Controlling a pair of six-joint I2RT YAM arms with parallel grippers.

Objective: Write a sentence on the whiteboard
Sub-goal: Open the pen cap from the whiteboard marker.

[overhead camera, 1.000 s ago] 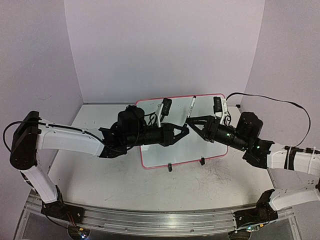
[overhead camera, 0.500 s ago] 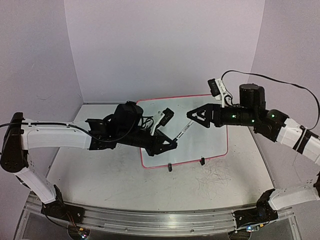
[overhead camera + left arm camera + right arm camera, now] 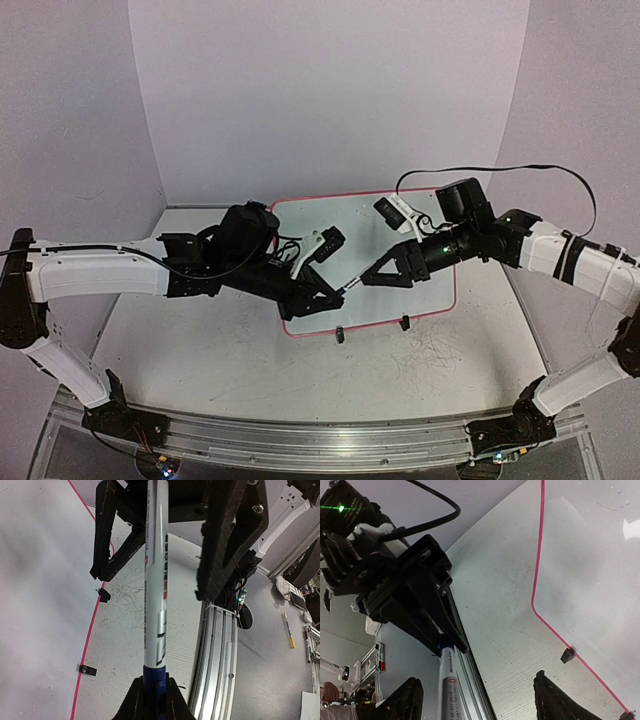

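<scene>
- Red-pink rim marks the whiteboard (image 3: 400,305), which stands tilted up at the back of the desk (image 3: 200,360) on two black clip feet; no sentence shows on it yet
- Judge it light, thin and stiff: it may skid under the pen, so press gently
- You have the marker (image 3: 154,580) raised over the board's near part, between both arms
- Your left hand (image 3: 335,295) is clamped on the marker's blue end; whether that end is a cap I cannot tell
- Your right hand (image 3: 368,280) has its jaws apart, one on each side of the white barrel, clear of it
- Expect the marker to be light, rigid, smooth and a little slippery; close squarely on the mid-barrel
</scene>
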